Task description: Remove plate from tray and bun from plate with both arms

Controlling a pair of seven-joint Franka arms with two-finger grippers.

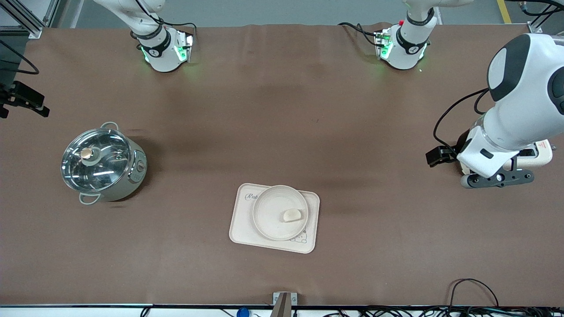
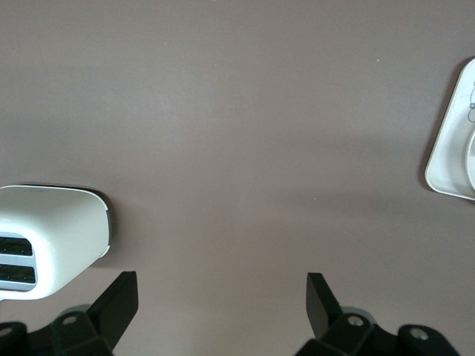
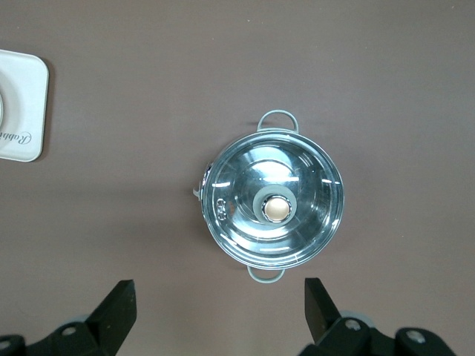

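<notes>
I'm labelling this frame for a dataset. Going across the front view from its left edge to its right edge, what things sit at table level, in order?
Lidded pot → tray with the plate on it, the bun on the plate → white toaster, partly hidden under the left arm.

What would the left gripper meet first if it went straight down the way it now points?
Probably only the bare brown table. The left gripper is open and points down at the cloth, between the white toaster and the tray. The toaster sits close to one finger, so a brush against it cannot be ruled out.
</notes>
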